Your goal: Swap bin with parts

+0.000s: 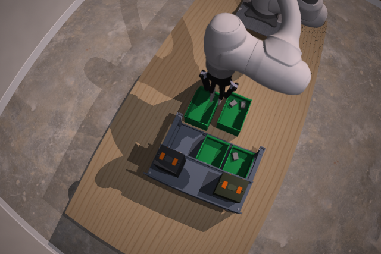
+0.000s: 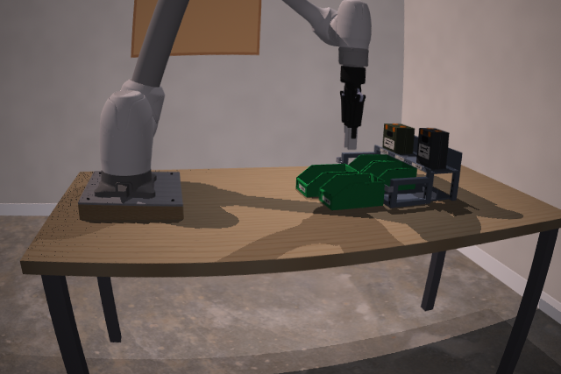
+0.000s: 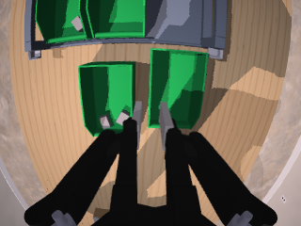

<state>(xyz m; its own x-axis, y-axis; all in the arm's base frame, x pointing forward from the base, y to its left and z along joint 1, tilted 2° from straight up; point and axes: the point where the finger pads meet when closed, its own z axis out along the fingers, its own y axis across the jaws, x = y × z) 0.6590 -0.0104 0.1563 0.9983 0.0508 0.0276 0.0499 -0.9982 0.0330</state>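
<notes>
The gripper [image 1: 215,99] [image 2: 351,145] [image 3: 150,106] is slightly open with nothing between its fingers. It hangs above the two table bins, over the strip between them in the wrist view. The empty green bin [image 1: 200,111] [image 2: 355,194] [image 3: 178,85] stands upright on the table, in front of the shelf's bare bay. The bin with the parts [image 1: 231,117] [image 2: 311,177] [image 3: 107,87] stands upright beside it, apart from it; two grey parts [image 1: 233,103] [image 3: 123,118] show inside. The shelf [image 1: 194,177] [image 3: 176,16] has a gap at its left end in the top view.
Two other green bins stand in the shelf: a middle one [image 1: 213,150] without visible parts and an end one [image 1: 243,165] with a grey part. A black box [image 1: 169,160] [image 2: 433,148] and an olive box [image 1: 232,187] [image 2: 398,137] stand on the upper board.
</notes>
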